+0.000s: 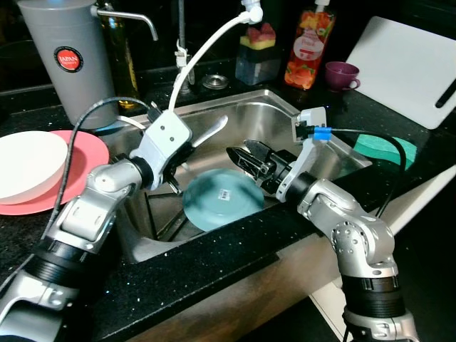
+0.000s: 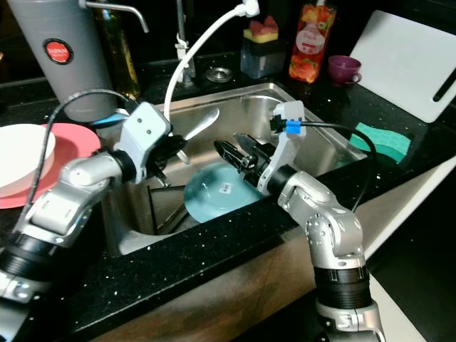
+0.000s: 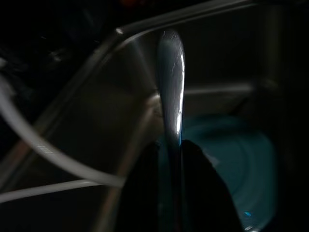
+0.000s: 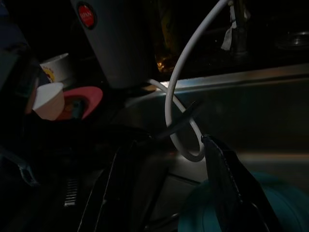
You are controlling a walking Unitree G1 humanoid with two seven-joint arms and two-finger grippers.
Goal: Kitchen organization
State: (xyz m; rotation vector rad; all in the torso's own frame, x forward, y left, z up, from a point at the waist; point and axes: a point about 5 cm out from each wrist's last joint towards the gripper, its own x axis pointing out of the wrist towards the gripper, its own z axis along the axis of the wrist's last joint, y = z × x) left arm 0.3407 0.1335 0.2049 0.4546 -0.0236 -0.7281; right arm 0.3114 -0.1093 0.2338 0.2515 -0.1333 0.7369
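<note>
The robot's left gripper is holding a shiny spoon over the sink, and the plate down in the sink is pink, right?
Not quite. The plate in the sink is teal, as the left eye view shows; the pink one sits on the counter. The left gripper does hold the shiny spoon there.

A teal plate bearing a small white sticker lies in the steel-grey sink; the desk is black, flecked white; a white bowl sits on a pink plate; a purple cup stands behind.

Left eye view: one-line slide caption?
Left end effector holds a metal utensil over the sink while the open right end effector hovers above a teal plate.
</note>
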